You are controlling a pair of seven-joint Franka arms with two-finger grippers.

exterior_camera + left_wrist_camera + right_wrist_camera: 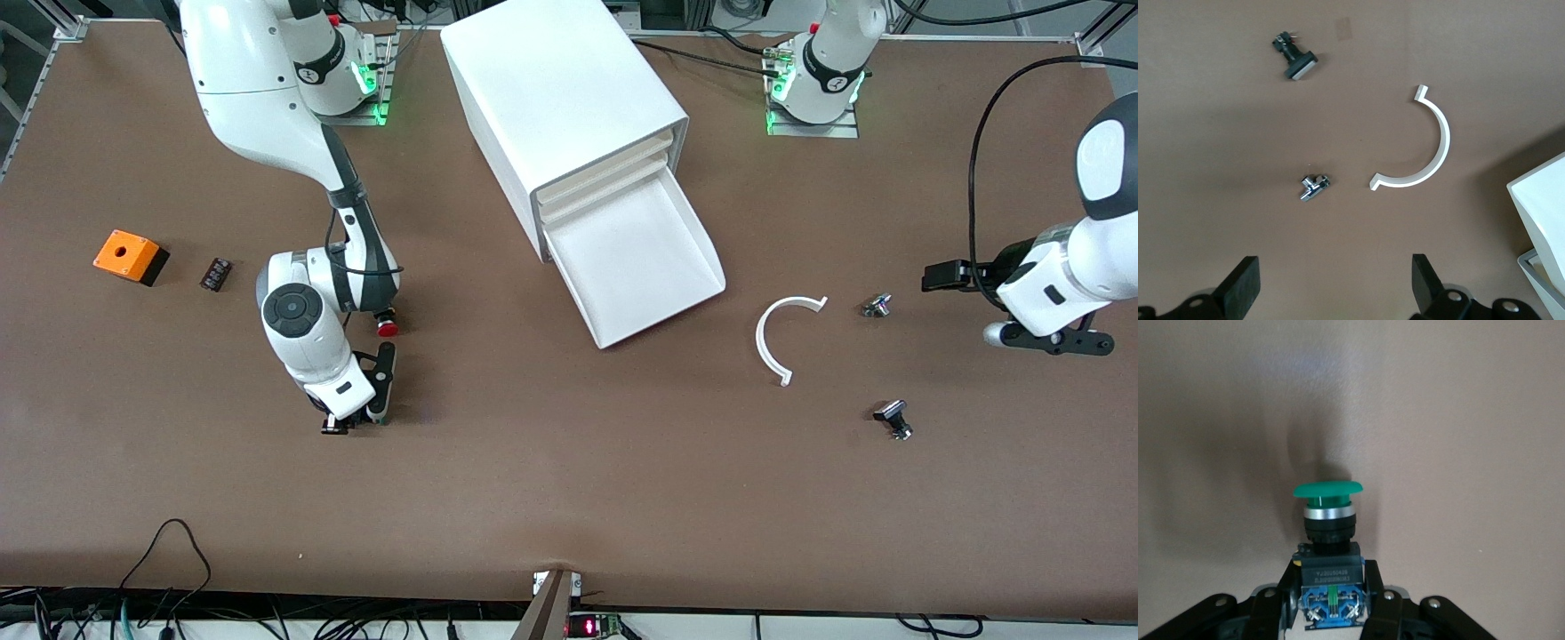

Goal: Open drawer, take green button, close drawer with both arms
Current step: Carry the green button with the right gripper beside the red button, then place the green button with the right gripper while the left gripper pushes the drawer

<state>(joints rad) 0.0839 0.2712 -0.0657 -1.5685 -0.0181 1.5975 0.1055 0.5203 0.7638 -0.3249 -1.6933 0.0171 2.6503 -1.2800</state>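
Note:
The drawer (640,267), the lowest tray of the white cabinet (560,98), is pulled out and looks empty. My right gripper (360,416) is low over the table toward the right arm's end. In the right wrist view it (1330,590) is shut on the black and blue body of the green-capped button (1328,491), whose cap points away from the hand. In the front view the hand hides the button. My left gripper (1053,342) hangs open and empty over the table at the left arm's end. Its fingers (1245,287) stand wide apart.
A white C-shaped piece (782,338) (1425,153), a small silver part (877,306) (1314,187) and a small black part (893,418) (1297,59) lie between the drawer and the left gripper. An orange box (131,256) and a small black block (216,273) lie at the right arm's end. A red-capped piece (388,327) shows beside the right wrist.

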